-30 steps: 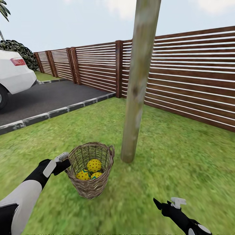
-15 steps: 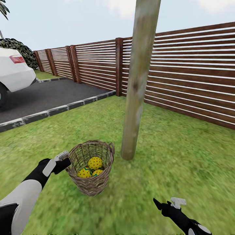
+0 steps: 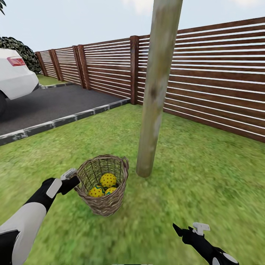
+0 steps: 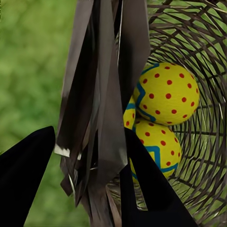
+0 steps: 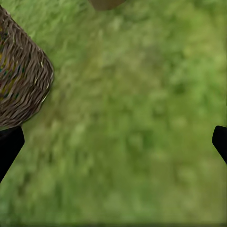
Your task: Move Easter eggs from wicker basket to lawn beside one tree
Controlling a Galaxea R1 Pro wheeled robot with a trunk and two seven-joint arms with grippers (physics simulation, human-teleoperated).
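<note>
The left gripper (image 3: 73, 179) is closed on the rim of the wicker basket (image 3: 104, 200); the right gripper (image 3: 186, 230) is held wide open, empty, over the lawn (image 3: 206, 184). Three Easter eggs (image 3: 108, 180) lie inside, just beside the tree (image 3: 151, 140). Removal is judged not yet begun; an egg must be reached next.

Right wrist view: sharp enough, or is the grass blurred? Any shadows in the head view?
Right wrist view: lawn is smeared, wicker basket weave soft. Head view: fence crisp, near grass blurry, no cast shadow under the tree. Left wrist view: Easter eggs sharp.
</note>
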